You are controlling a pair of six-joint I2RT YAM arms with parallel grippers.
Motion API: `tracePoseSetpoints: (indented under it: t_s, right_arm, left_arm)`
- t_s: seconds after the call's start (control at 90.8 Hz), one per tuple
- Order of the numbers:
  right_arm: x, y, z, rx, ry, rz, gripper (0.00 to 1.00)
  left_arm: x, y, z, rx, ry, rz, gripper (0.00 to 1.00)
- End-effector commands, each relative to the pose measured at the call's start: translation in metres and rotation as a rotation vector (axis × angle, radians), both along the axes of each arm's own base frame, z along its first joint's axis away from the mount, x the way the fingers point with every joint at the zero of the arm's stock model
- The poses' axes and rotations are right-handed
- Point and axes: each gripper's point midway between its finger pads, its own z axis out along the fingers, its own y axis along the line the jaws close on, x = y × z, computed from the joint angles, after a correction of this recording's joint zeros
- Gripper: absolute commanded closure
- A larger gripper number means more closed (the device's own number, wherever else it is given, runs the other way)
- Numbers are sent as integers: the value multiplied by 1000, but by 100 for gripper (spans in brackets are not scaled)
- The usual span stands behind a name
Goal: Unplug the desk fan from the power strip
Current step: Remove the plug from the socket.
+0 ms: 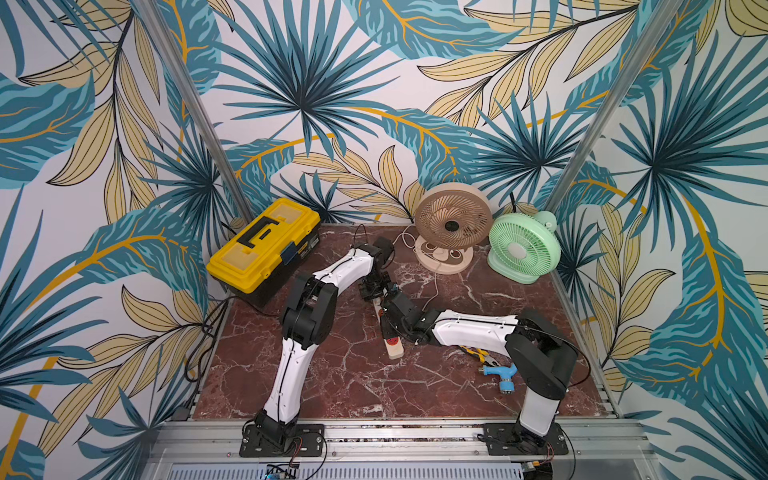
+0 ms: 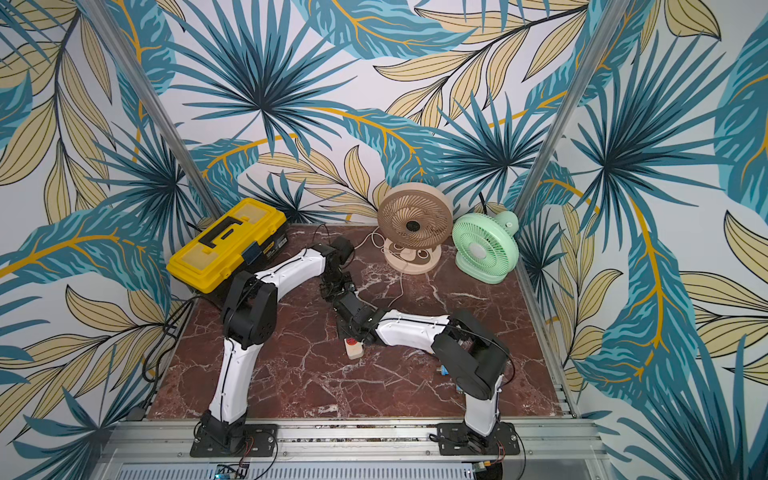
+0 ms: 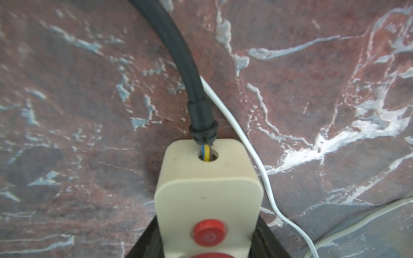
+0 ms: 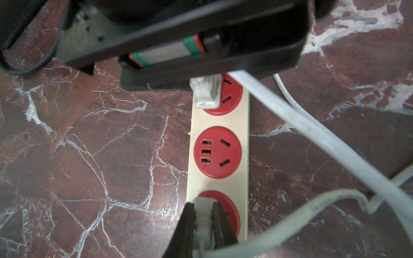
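Clenched at the very front of the right wrist view, the right gripper (image 4: 203, 207) grasps a grey-white plug (image 4: 202, 220) sitting over a red socket of the power strip (image 4: 220, 121). The strip lies mid-table on the marble tabletop (image 1: 353, 386), running near to far between the two arms. The left gripper (image 3: 207, 232) is clamped across its far end, beside the black cord (image 3: 178, 51), seemingly to pin it down.

The task looks about halfway: strip braced and plug gripped, but the pull is not yet done. Whether the prongs have started to lift is hidden by the fingers.

A second white plug (image 4: 207, 91) sits in a farther socket. A white cord (image 3: 245, 143) runs off toward the beige fan (image 1: 453, 226) at the back, next to the green fan (image 1: 524, 246). Which plug serves which fan cannot be traced. In both top views the arms cover most of the strip.
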Motion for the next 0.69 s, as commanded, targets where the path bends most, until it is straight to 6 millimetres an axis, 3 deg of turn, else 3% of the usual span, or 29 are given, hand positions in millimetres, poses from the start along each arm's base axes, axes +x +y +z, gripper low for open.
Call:
tracePoseSetpoints:
  t_s: [0.0,0.275,0.529,0.683]
  right_arm:
    - [4,-29,-24,-66,47,-79,100]
    - [6,-27,-22,-102,33,-57,100]
    - [-1,-21,-20,-313,-43,0,100]
    - [-3,-13,-8,-394,-126,17,100]
  left_arm:
    - [-20,29,-65,125,118,-35,100]
    - [-18,28,-64,123,115,-38,100]
    - [-18,27,-63,120,115,-38,100]
    - [-18,28,-64,122,115,-39,100]
